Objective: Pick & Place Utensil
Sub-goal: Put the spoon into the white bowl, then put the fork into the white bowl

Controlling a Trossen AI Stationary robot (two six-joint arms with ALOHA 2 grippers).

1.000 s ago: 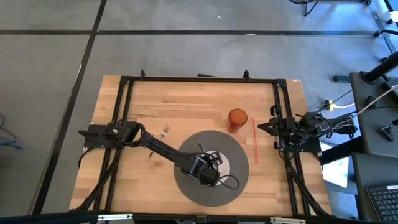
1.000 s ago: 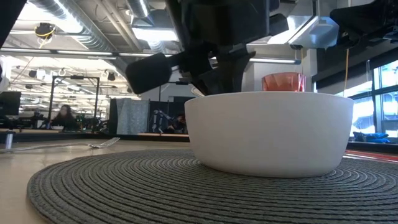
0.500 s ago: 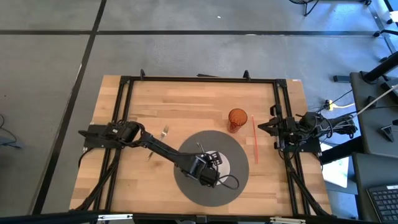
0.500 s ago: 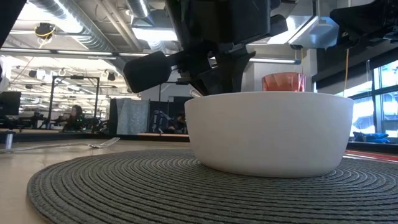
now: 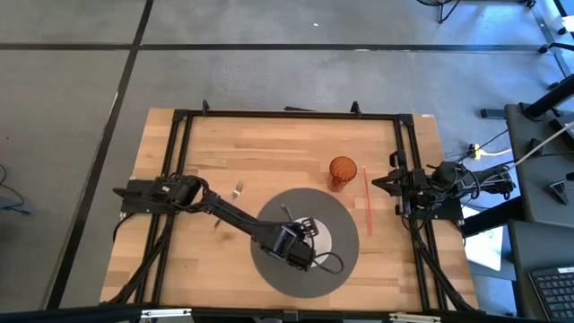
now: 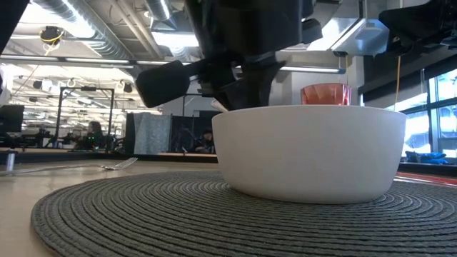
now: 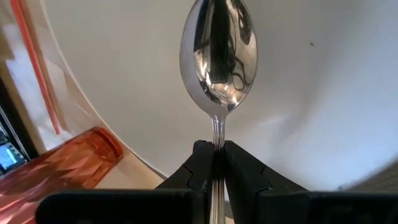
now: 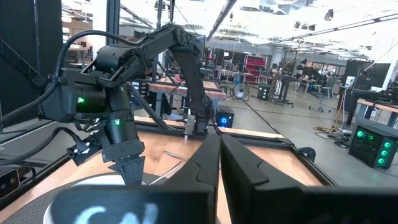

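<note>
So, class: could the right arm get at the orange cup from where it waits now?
Probably yes. The right gripper waits shut at the table's right edge, and the orange cup stands nearby with only a thin red straw lying between them; the left gripper is busy over the bowl.

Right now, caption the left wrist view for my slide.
Left gripper pinches a shiny metal spoon by its handle, inside the white bowl.

Bowl [image 6: 308, 151] on placemat [image 5: 269, 262], cup [image 5: 342, 171] just behind.

An orange tumbler [image 5: 342, 172] stands on the wooden table [image 5: 269, 152] just beyond the round grey placemat [image 5: 269, 260]; a red straw [image 5: 366, 199] lies beside the tumbler.
</note>
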